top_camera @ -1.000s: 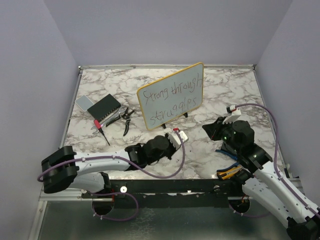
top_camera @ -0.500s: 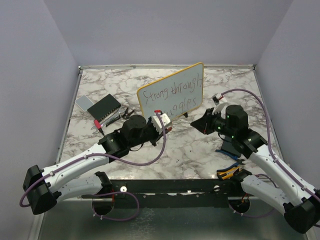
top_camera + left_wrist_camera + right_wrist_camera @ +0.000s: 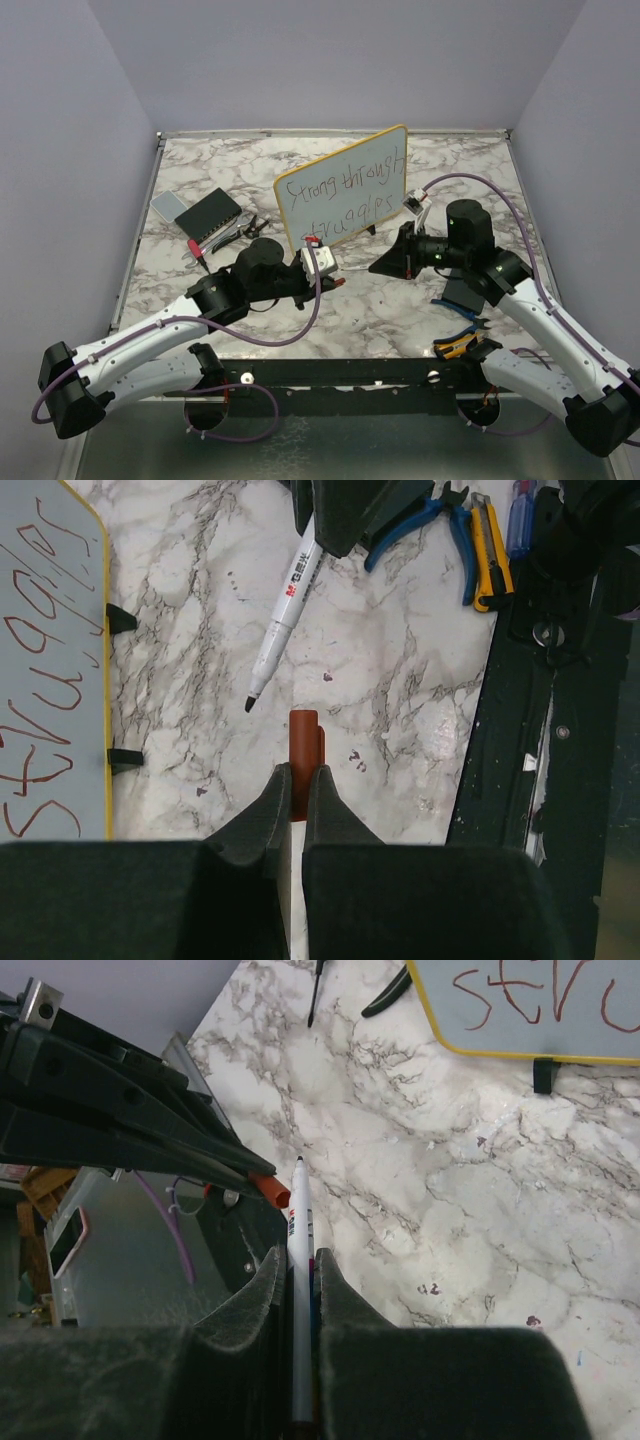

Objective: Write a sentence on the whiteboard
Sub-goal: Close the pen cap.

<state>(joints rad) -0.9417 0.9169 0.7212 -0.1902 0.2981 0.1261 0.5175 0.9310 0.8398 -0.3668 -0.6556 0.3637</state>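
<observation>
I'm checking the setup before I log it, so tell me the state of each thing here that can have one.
whiteboard: standing on its feet, written on
sentence: two handwritten lines
marker: uncapped, tip bare
cap: off the marker
left gripper: jaws shut on the cap
right gripper: jaws shut on the marker

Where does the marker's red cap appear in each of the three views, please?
Top external: the red cap sits just below centre, below the whiteboard in the picture.
Left wrist: centre, the cap pinched in the left claw.
Right wrist: left of centre, beside the tip of the white marker.
Shared landmark: the whiteboard's yellow frame.
</observation>
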